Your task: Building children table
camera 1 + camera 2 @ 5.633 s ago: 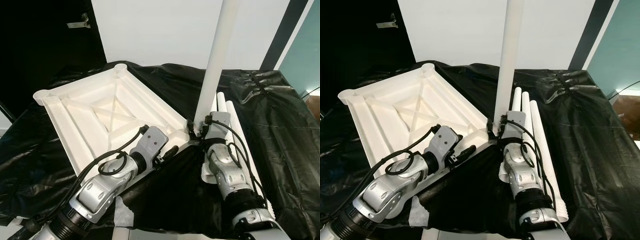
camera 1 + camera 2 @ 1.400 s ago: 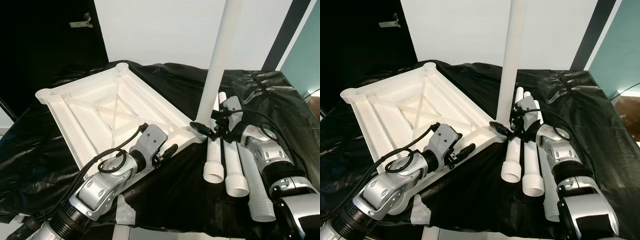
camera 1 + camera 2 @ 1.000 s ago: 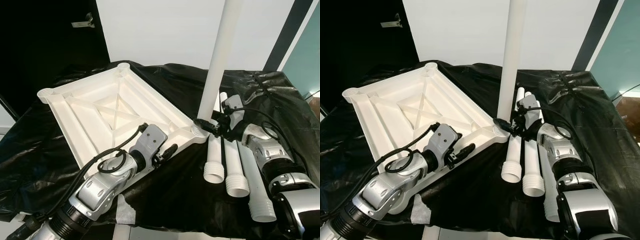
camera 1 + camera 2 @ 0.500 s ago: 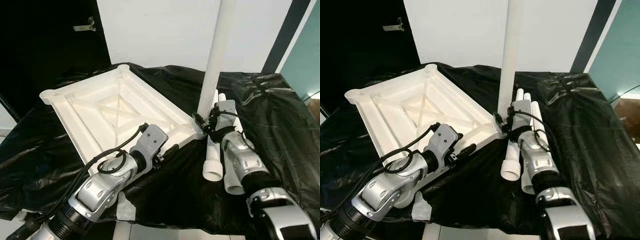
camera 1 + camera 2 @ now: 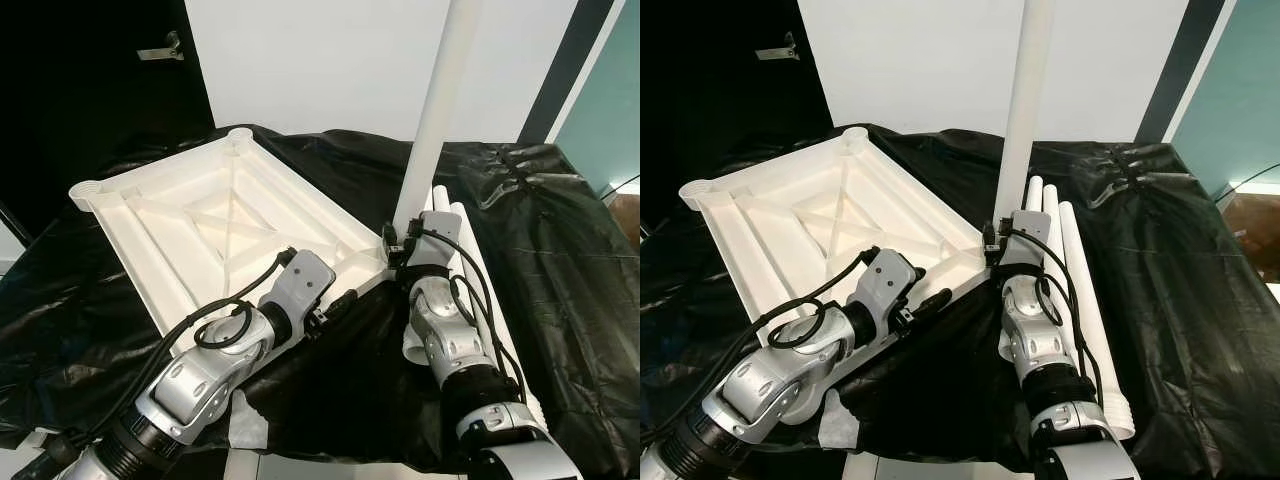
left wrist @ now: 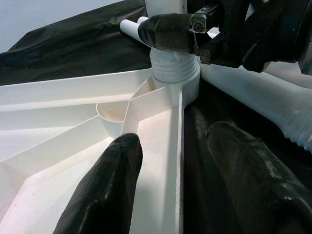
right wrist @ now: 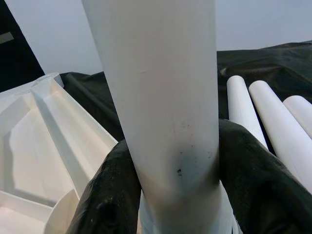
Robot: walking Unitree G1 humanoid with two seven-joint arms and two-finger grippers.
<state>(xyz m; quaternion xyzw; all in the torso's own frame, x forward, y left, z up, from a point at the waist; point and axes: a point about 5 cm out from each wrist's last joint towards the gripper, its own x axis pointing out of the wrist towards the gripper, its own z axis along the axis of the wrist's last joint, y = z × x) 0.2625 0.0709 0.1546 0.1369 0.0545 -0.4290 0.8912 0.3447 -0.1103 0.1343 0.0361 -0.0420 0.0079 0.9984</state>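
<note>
where the upturned white tabletop (image 5: 210, 225) lies ribs-up on the black sheet (image 5: 560, 260), a white leg (image 5: 437, 110) stands upright in its near corner socket, long axis vertical and top out of frame, with the right gripper (image 7: 173, 195) clenched around its base. the left gripper (image 6: 170, 170) has its fingers (image 6: 105, 190) spread either side of the tabletop's edge rib near that socket, grasping nothing. the left wrist view reveals the leg's threaded end (image 6: 174, 73) seated in the socket, while the head views show three spare legs (image 5: 1070, 270) lying side by side just right of it
</note>
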